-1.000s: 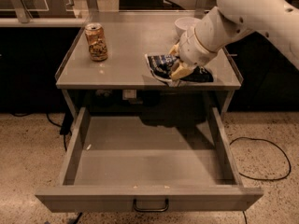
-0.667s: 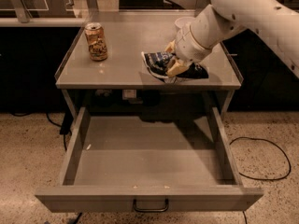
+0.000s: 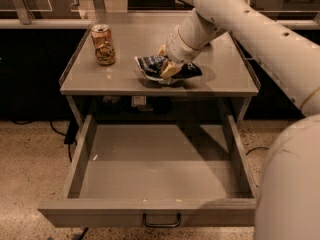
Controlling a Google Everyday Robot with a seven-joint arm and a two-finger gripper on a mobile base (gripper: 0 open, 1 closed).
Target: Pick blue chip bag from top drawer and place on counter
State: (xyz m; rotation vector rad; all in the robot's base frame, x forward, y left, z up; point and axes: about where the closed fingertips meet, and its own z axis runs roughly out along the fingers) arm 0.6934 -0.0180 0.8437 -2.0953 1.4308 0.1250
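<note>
The blue chip bag (image 3: 159, 67), dark blue and crumpled with whitish edges, is on or just above the counter (image 3: 125, 79) near its middle front. My gripper (image 3: 169, 66) reaches in from the upper right and is shut on the bag, its tan fingertips (image 3: 170, 71) pressed into the foil. The top drawer (image 3: 155, 181) is pulled fully open below the counter, its grey floor bare, its dark handle (image 3: 161, 220) on the front panel.
A tan drink can (image 3: 103, 44) stands upright at the counter's left side. My white arm (image 3: 260, 39) crosses the right side of the view and fills the lower right corner. Cables lie on the speckled floor at both sides.
My gripper has carried the blue chip bag leftward and lower over the counter. The arm now stretches further across from the right. The drawer and can have not moved.
</note>
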